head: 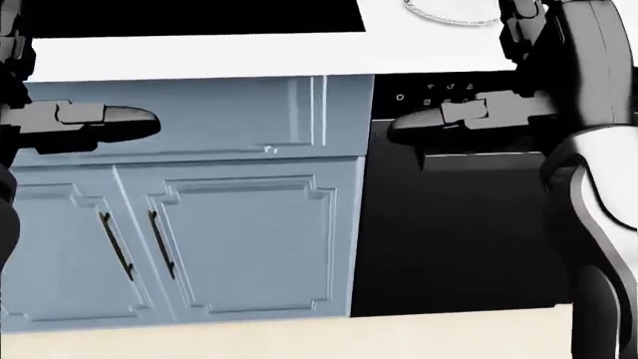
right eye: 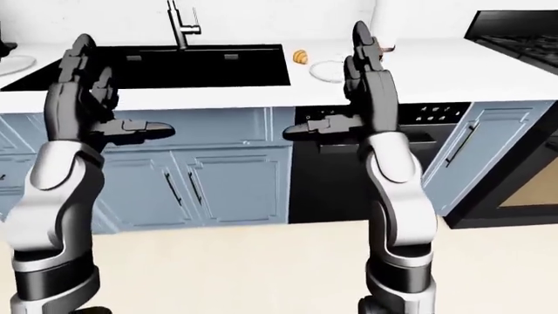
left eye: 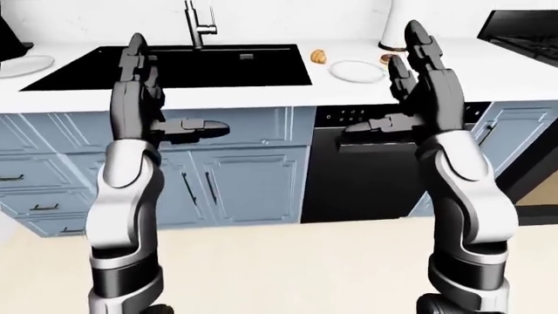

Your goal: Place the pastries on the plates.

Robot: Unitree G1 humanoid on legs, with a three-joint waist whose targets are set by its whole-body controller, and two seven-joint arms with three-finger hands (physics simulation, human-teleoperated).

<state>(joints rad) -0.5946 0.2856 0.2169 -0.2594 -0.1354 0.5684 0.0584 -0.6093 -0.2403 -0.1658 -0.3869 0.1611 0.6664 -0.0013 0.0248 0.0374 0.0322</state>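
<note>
No readable text; the dishwasher (head: pixel 469 224) panel shows only tiny illegible symbols.

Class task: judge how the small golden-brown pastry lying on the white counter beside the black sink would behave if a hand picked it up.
The small golden-brown pastry looks little, so probably light. Its rounded shape might rock or roll if nudged on the smooth white counter. If flaky, three stiff fingers could crush it; texture is too small to tell.

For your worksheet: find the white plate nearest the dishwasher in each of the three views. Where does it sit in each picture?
Left-eye view: plate, upper right of centre, beside the right hand.
Right-eye view: plate, upper centre, partly behind that hand.
Head view: only its rim shows, at the top edge.
Shared landmark: the black dishwasher below it.
</note>
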